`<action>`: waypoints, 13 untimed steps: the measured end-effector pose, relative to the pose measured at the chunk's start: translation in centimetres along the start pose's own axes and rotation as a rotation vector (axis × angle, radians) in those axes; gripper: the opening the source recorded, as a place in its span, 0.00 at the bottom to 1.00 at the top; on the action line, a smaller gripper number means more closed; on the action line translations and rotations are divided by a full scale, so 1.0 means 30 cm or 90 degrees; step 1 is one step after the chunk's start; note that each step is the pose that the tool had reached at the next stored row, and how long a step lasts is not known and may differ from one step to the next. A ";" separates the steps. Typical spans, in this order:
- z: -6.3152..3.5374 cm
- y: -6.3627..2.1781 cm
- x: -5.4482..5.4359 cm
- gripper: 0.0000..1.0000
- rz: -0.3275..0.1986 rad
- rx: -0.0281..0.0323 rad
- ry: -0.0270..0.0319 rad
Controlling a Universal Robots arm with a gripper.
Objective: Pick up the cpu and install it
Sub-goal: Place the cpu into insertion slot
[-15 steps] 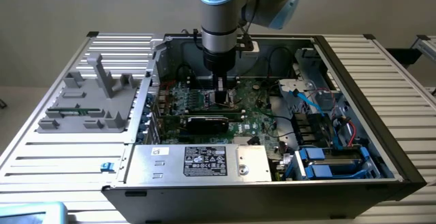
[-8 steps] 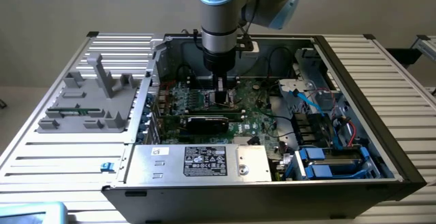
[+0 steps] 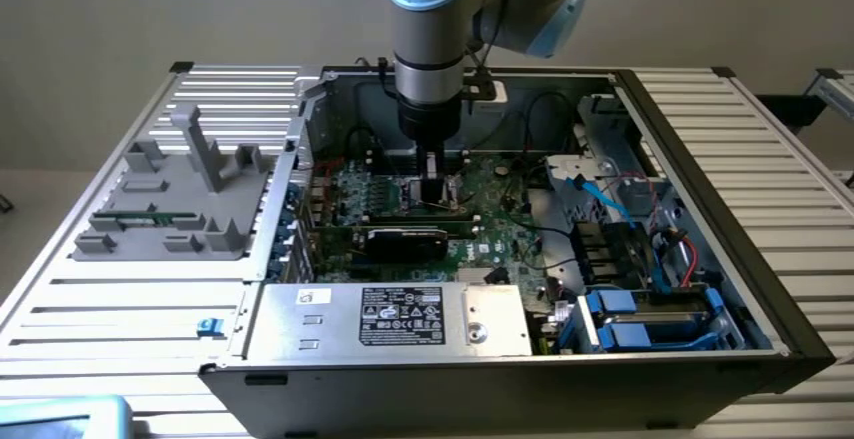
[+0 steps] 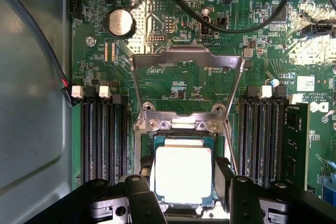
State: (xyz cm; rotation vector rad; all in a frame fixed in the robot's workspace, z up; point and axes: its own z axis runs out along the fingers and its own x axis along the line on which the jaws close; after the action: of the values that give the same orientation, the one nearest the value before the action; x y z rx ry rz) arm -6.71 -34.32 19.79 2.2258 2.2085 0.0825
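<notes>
Gripper [image 4: 185, 181] down inside open computer case [image 3: 787, 259], over motherboard [image 4: 173, 85]. Fingers [image 4: 146, 192] clamped against two opposite sides of cpu [image 4: 184, 171], shiny top up. In or just above socket [image 4: 178, 123], cannot tell which. Load plate [image 4: 186, 59] flipped open beside socket.

arm [image 3: 427, 59]: silver-grey tube, light blue joint caps
claw [image 4: 182, 190]: black, two fingers [image 4: 140, 199] with round bolt heads

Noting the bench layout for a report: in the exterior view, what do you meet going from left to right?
The grey plastic fixture → gripper → blue drive caddies.
</notes>
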 end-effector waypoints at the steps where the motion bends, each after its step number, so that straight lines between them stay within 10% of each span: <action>1: 0.000 -0.001 0.000 0.54 0.000 -0.0002 0.0000; 13: 0.001 -0.009 0.000 0.54 0.000 -0.0114 0.0029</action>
State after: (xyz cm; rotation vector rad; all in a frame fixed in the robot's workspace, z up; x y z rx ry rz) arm -6.97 -34.32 19.76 2.2187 2.2011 0.1071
